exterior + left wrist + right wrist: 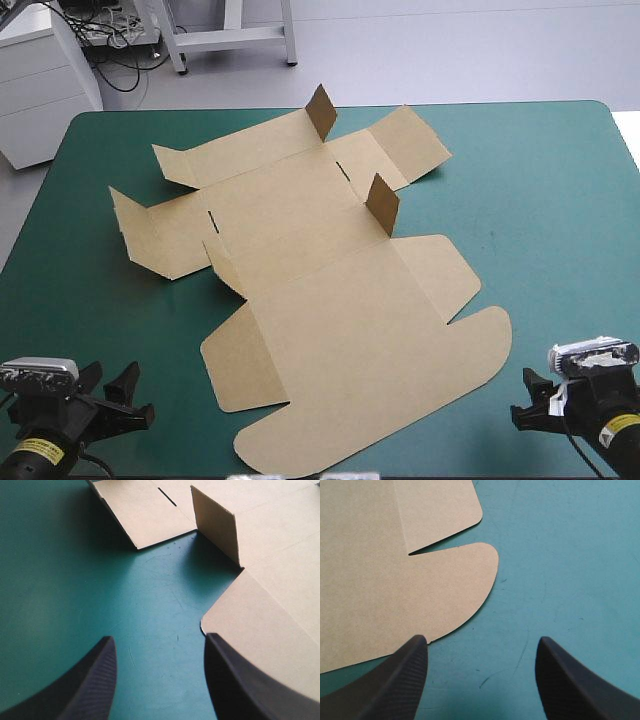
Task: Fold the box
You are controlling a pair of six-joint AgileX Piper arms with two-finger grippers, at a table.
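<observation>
Fingers [87, 690] stand apart, left and right (box [340, 300] mostly flat).

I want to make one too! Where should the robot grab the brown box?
Probably the small upright flap near the middle of the box, coming down from above. It stands on edge, so both its faces are free for the open right pincer to close on. Most of the other board lies flat against the teal-green cover, leaving little to pinch.

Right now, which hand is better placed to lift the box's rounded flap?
Likely the right hand: open, the rounded flap just ahead. The left hand faces a side flap.
</observation>
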